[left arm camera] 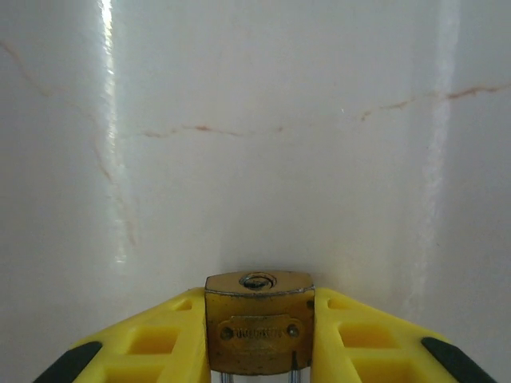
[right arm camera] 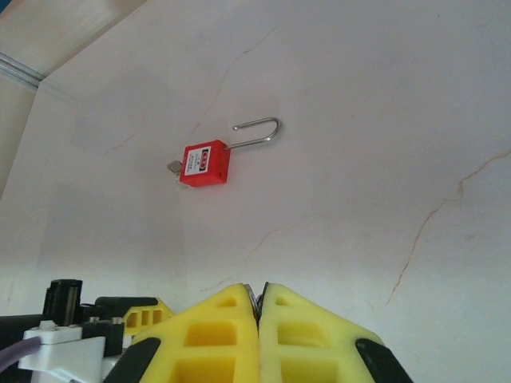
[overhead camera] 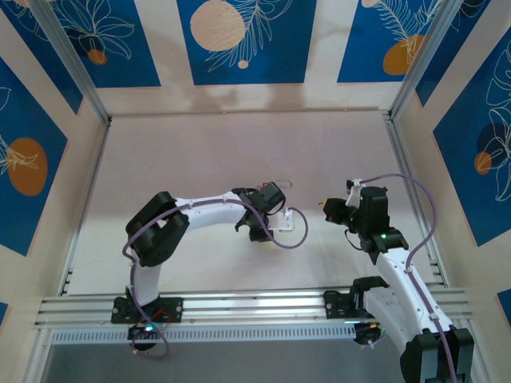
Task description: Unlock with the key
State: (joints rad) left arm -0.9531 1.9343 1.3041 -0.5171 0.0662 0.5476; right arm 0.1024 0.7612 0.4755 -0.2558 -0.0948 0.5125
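left wrist view: the left gripper (left arm camera: 257,302) pinches a brass lock (left arm camera: 257,339) between its yellow fingers (left arm camera: 152,347), one finger on each side. the keyhole (left arm camera: 257,281) points away from the arm, out in the open. i think the lock is held this way so a key can go straight in.

the right gripper (right arm camera: 259,289) has its jaws pressed together. a thin sliver of metal sits between the tips. i think that is the key (right arm camera: 255,298), squeezed on its flat sides so it cannot twist, but it is too small to be sure.

from above, the two grippers are near each other in the middle of the table (overhead camera: 200,152). the left one is on the left, and there is a gap between them. the key must cross that gap to get to the keyhole.

a red lock (right arm camera: 206,164) with a silver loop lies flat on the table, farther off, and nothing touches it. a small silver bit pokes from the end away from its loop. i cannot tell what it is.

the table is pale, smooth and shiny, with thin brown lines like marble. blue walls (overhead camera: 239,40) with white leaves and orange circles stand on three sides. a metal rail (overhead camera: 239,307) runs along the near edge, where the arms are bolted.
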